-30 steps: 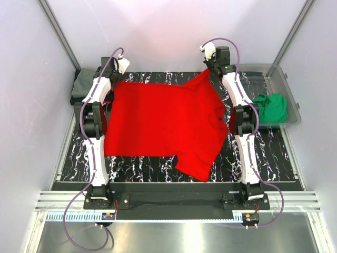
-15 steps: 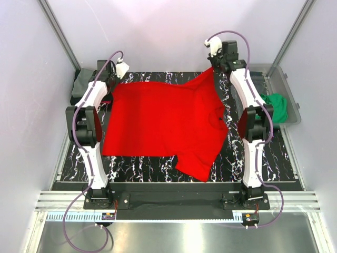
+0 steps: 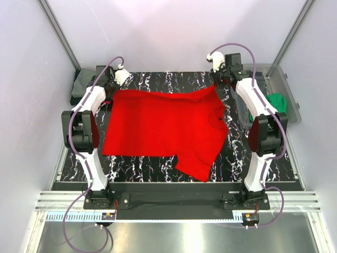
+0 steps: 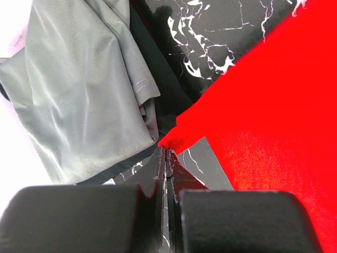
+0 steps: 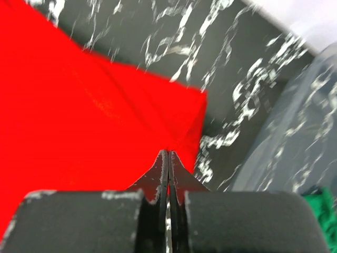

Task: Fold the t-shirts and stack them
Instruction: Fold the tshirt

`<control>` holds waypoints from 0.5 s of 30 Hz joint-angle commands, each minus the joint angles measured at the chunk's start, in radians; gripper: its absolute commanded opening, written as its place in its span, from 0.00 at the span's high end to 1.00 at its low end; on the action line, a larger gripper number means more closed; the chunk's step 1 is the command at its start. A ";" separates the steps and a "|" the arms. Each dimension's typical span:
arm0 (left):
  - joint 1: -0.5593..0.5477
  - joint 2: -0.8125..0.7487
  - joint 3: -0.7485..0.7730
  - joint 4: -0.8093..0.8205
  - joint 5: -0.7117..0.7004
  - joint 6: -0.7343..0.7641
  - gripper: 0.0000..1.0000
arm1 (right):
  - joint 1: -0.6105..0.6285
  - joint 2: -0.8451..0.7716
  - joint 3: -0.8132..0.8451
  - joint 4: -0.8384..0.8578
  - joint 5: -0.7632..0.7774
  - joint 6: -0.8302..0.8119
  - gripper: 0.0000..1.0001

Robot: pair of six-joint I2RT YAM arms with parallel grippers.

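Observation:
The red t-shirt (image 3: pixel 163 124) lies spread across the black marbled table. My left gripper (image 3: pixel 112 89) is shut on its far left corner (image 4: pixel 176 136), and my right gripper (image 3: pixel 217 83) is shut on its far right corner (image 5: pixel 181 132); the far edge is stretched between them. One sleeve hangs toward the near edge. The grey-olive t-shirt (image 3: pixel 83 84) lies folded at the far left, also in the left wrist view (image 4: pixel 79 89), with dark cloth under it. The green t-shirt (image 3: pixel 274 105) sits crumpled in the clear bin (image 3: pixel 289 97).
The clear plastic bin stands at the table's far right, and its wall shows in the right wrist view (image 5: pixel 295 142). White walls with metal posts close in the back and sides. Bare marbled table (image 3: pixel 158 79) shows behind the red shirt.
The right gripper has moved nearer with the shirt's corner, the left gripper has stayed about where it was, and the far edge of the red shirt has been pulled straight and taut.

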 commanded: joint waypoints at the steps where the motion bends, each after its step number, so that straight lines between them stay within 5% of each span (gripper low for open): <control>1: -0.001 -0.066 -0.017 0.043 0.022 0.023 1.00 | 0.010 -0.117 -0.068 0.006 -0.026 0.019 1.00; 15: 0.000 -0.066 -0.084 0.054 0.001 0.072 1.00 | 0.013 -0.263 -0.256 -0.005 -0.059 0.075 1.00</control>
